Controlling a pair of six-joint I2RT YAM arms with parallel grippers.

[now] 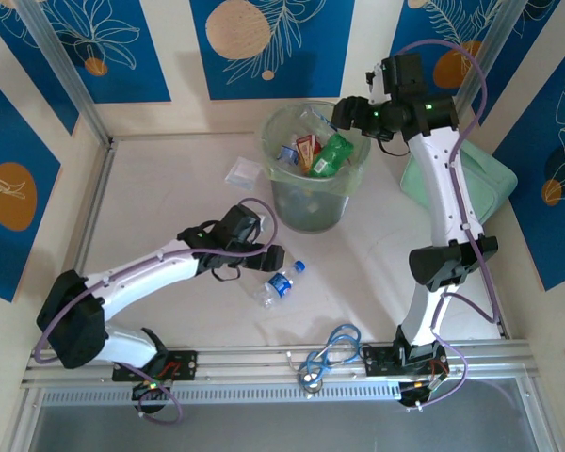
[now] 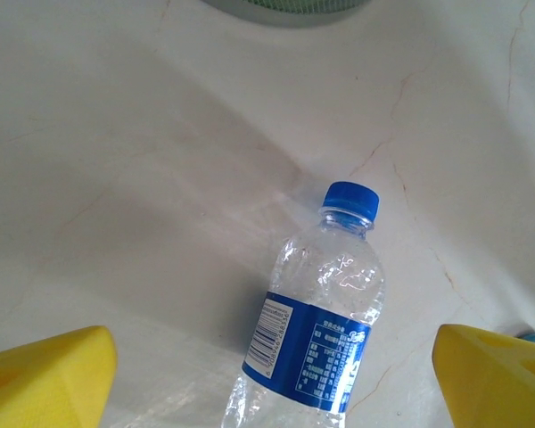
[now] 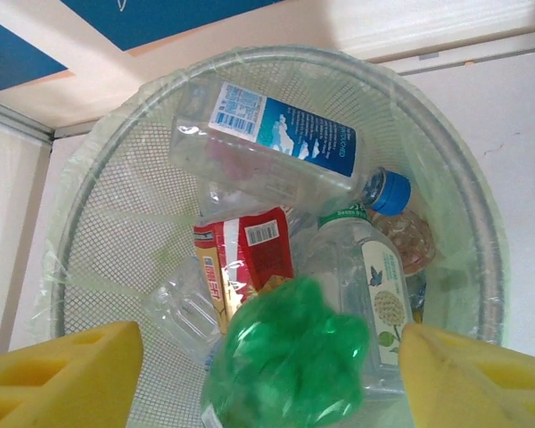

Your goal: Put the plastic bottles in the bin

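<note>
One clear bottle (image 1: 281, 282) with a blue cap and label lies on its side on the pale table (image 1: 169, 207), in front of the bin (image 1: 268, 155) and apart from it. The left gripper (image 1: 271, 259) hovers over it, yellow fingers (image 2: 45, 374) spread wide to either side, gripping nothing. The right gripper (image 1: 348, 115) hangs above the bin's mouth, jaws apart and empty; a crumpled green bottle (image 3: 290, 357) sits just below between them, touching neither finger. Under it lie more bottles, including a blue-labelled bottle (image 3: 285, 138), and a red packet (image 3: 245, 254)
</note>
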